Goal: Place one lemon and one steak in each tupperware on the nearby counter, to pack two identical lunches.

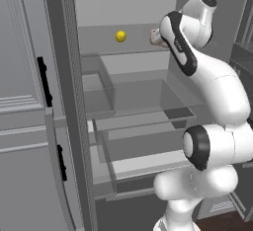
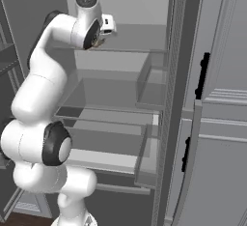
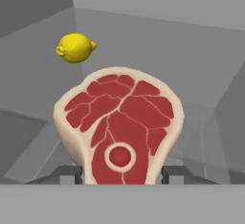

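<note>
Arm reaches up into open fridge, upper shelf. Gripper part-open, clamped on steak — upright, long axis vertical, wide end up. Lemon lies farther left.

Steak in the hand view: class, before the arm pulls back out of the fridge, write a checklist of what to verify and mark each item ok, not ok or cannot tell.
1. Steak sits between the fingers of the gripper, one tip at each side of its base: ok.
2. Grip actually firm on the steak: cannot tell; contact is hidden at the bottom edge of the hand view.
3. Lemon lies apart from the steak, farther back on the shelf, out of the way: ok.
4. Fridge door stands open, leaving the opening free: ok.
5. Tupperware and counter ready to receive the steak: cannot tell.
</note>
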Robot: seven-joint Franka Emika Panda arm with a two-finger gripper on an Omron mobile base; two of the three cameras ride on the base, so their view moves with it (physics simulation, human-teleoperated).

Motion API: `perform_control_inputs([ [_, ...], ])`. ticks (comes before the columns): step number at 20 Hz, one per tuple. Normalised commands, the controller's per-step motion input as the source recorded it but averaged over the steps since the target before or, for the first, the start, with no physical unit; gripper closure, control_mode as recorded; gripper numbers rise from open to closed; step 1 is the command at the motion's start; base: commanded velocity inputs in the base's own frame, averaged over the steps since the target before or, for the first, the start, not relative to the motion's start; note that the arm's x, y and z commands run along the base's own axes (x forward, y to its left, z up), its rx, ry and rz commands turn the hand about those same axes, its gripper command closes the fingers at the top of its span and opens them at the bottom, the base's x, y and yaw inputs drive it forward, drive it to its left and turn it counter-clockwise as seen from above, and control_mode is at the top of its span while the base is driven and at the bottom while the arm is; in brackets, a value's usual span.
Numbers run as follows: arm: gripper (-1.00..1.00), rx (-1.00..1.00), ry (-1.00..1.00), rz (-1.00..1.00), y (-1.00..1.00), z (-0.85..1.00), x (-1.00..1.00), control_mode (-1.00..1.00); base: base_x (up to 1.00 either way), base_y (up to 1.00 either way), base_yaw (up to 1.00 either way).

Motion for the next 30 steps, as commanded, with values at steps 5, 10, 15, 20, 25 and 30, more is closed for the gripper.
perform_control_inputs([
  [5, 1.0, 0.0, 0.02, -0.15, 0.0, -0.15, -1.0, -1.0, 0.0, 0.0, 0.0],
  [10, 1.0, 0.0, 0.1, -0.1, 0.0, -0.09, -1.0, -1.0, 0.0, 0.0, 0.0],
  [15, 1.0, 0.0, 0.12, -0.09, 0.0, -0.39, -1.0, -1.0, 0.0, 0.0, 0.0],
  [20, 1.0, 0.01, 0.12, -0.09, 0.0, -0.63, -1.0, -1.0, 0.0, 0.0, 0.0],
  [25, 1.0, 0.01, 0.11, -0.11, 0.0, -0.6, -1.0, -1.0, 0.0, 0.0, 0.0],
  [30, 1.0, 0.0, 0.0, 0.0, 0.0, 0.0, 0.0, 1.0, -1.0, 0.0, -0.09],
])
